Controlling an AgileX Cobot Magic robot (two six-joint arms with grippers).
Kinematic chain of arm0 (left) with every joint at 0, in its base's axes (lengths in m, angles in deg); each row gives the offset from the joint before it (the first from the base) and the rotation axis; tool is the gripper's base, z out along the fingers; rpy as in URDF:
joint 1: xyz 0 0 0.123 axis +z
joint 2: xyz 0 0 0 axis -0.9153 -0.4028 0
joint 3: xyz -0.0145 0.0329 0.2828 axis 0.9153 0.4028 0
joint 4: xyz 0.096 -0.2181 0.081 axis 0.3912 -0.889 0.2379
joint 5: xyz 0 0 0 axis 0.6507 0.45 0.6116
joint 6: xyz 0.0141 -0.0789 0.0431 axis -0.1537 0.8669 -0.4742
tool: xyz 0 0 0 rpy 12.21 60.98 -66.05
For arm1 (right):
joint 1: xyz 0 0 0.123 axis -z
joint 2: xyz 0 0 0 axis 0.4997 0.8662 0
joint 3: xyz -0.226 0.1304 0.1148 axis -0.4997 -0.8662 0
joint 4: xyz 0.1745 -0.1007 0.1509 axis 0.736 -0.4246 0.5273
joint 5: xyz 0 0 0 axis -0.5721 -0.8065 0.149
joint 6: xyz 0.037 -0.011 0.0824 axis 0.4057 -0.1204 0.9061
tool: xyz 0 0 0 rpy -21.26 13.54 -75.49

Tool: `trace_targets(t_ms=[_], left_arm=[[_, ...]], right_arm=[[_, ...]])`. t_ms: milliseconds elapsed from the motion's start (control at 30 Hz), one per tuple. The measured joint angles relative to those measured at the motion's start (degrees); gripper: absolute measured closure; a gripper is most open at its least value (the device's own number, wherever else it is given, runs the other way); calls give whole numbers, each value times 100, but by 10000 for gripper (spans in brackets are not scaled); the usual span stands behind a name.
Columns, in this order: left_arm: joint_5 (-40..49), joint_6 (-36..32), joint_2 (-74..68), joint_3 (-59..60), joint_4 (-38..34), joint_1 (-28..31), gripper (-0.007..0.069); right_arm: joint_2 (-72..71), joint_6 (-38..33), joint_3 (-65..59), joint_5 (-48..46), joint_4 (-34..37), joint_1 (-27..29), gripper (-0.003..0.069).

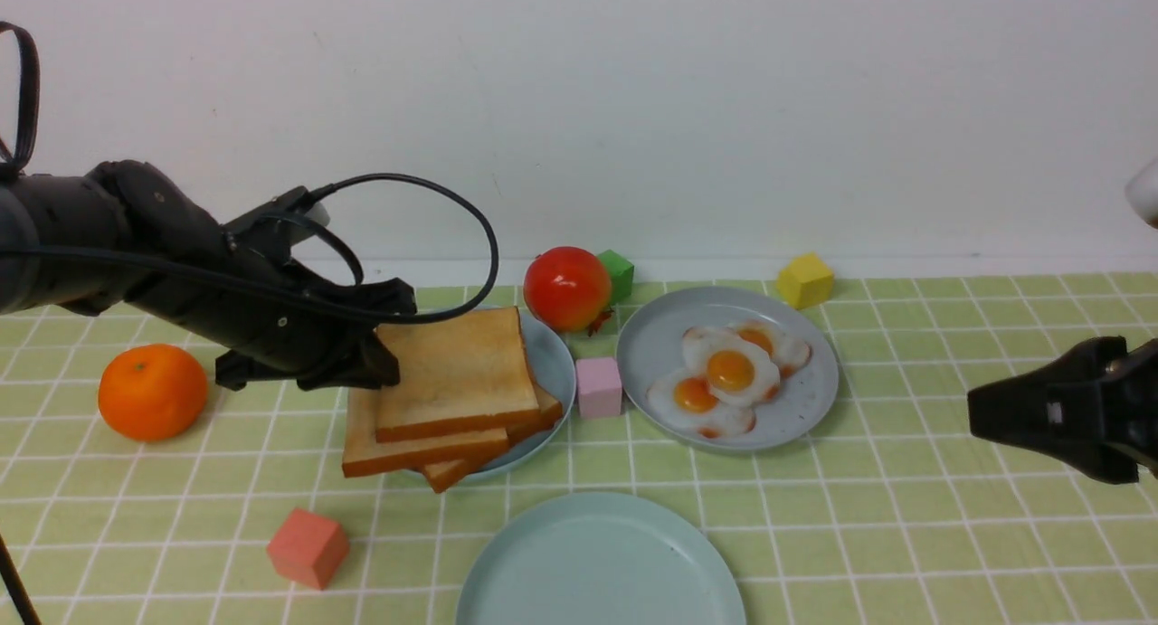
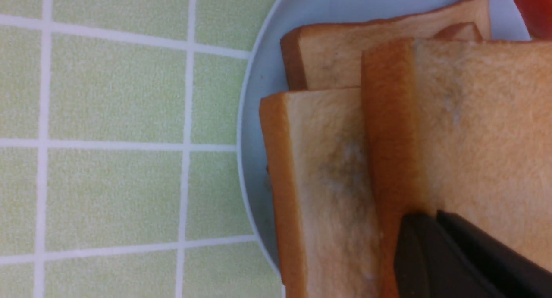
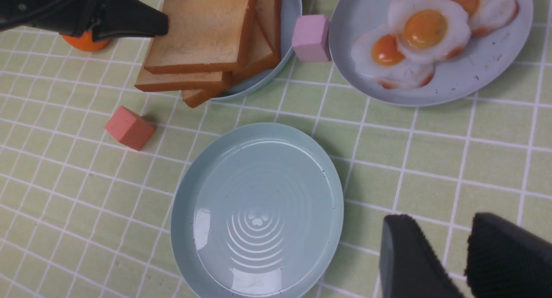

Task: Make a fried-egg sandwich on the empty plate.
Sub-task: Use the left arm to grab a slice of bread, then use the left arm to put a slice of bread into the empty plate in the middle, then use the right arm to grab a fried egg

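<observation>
Nearest the robot, at the middle of the green-and-white checked tablecloth (image 1: 905, 535), lies the round, shallow, pale aqua-mint plate (image 1: 602, 562). It is bare, and no sandwich is built on it yet. To its left, apart from it, sits a salmon-pink cube (image 1: 308, 547).

At the right edge, the black right gripper (image 1: 977, 414) hangs above the cloth. Its wrist view shows its two dark fingers (image 3: 409, 259) slightly parted with only cloth between them, holding nothing.

Further back on the left, a greyer-blue round plate (image 1: 559, 372) carries a stack of square golden-brown toast slices (image 1: 425, 453), the lower ones jutting over its near rim. The black left gripper (image 1: 398, 340) is shut by the left edge of the top toast slice (image 1: 457, 372), its fingers together and holding nothing. That slice sits askew over the others.

Just right of this plate stands a pale pink cube (image 1: 599, 386), between it and a second greyer-blue plate (image 1: 660, 345). This one holds three overlapping white fried eggs with orange yolks (image 1: 729, 370).

A round orange fruit (image 1: 152, 392) rests on the cloth at far left, below the left arm. Behind the plates sit a glossy red round fruit (image 1: 567, 288), a green cube (image 1: 617, 275) just beside it, and a yellow cube (image 1: 804, 280) further right, all near the plain white wall (image 1: 724, 109).
</observation>
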State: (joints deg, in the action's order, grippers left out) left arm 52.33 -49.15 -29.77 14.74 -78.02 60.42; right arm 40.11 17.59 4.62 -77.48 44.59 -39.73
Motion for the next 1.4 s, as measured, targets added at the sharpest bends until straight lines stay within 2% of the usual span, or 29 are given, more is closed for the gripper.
trace_targets(t_ms=[100, 133, 167, 233, 267, 400, 433, 467, 500, 567, 700, 733, 833, 1000, 1067, 1133, 1233, 1267, 1400], left_arm=[[330, -62, 312, 64, -272, -5, 637], [436, -260, 620, 313, -698, -98, 637], [450, -290, 705, 352, -751, -114, 637], [441, -625, 1074, 850, -1284, -326, 637], [374, -923, 1389, 1339, -1830, -546, 637], [163, -1596, 1634, 2231, -2635, -1030, 637], [-5, -1838, 1655, 2581, -2941, -1250, 637], [-34, -1862, 1655, 2581, -2941, -1250, 637], [-405, -2011, 1632, 2933, -3231, -1515, 637], [-650, -2040, 1593, 3061, -3347, -1647, 634], [-1467, -2098, 1323, 3257, -3629, -2071, 594], [-1553, -2103, 1257, 3257, -3678, -2145, 565], [-1660, -2140, 1203, 3257, -3703, -2214, 483], [-1879, -2185, 1203, 3216, -3713, -2222, 257], [-1681, -2185, 1277, 3143, -3586, -2222, 162], [-1476, -2185, 1408, 3051, -3351, -2222, 104], [-1140, -2185, 1706, 2834, -2983, -2222, 62], [-859, -2185, 1989, 2570, -2538, -2222, 50], [-96, -2185, 2421, 1775, -1555, -2222, 81]], right_arm=[[0, 0, 0, 0, 8, 0, 421], [0, 5, 0, 0, 8, 0, 421], [0, 5, 0, 0, 8, 0, 421], [0, 5, 0, 0, 8, 0, 421], [0, 5, 0, 0, 8, 0, 421], [0, 5, 0, 0, 8, 0, 421], [0, 5, 0, -14, 8, 0, 421], [0, 5, 0, -19, 8, 0, 421], [0, 5, 0, -59, 8, 0, 421], [0, 5, 0, -68, 8, 0, 421], [0, 5, 0, -108, 8, 0, 421], [0, 5, 0, -108, 8, 0, 421], [0, 5, 0, -153, 8, 0, 421], [0, 5, 0, -298, 8, 0, 421], [0, 5, 0, -304, 15, 0, 421], [0, 5, 0, -315, 101, 0, 421], [0, 5, 0, -312, 296, 0, 421], [33, 5, 0, -230, 472, 0, 421], [315, 0, 0, 206, 707, 0, 421]])
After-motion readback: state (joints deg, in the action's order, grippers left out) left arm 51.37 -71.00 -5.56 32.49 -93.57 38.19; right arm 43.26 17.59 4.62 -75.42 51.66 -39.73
